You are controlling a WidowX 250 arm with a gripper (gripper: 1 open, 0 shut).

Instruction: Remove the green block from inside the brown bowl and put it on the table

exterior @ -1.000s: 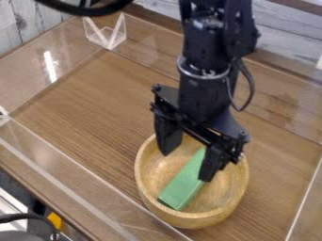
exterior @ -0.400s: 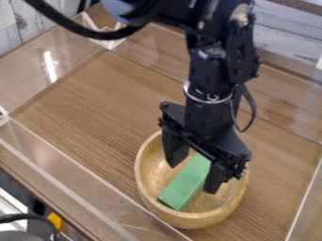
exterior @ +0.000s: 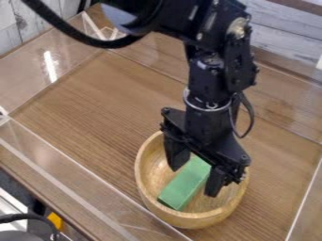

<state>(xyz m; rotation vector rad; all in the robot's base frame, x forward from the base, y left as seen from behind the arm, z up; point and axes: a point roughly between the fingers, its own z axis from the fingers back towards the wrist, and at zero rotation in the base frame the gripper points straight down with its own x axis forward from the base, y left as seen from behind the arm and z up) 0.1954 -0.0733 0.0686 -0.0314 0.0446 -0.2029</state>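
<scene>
Inside the brown bowl [exterior: 157,195], the claw [exterior: 197,171] straddles the green block [exterior: 184,185].

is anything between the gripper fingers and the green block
No. In the camera view the open gripper straddles the green block's upper end inside the brown bowl.

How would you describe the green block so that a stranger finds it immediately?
Look at the wooden table, then the round light-brown bowl near its front edge. Inside lies the green block, between the open black gripper fingers; it is the only bright green thing.
</scene>
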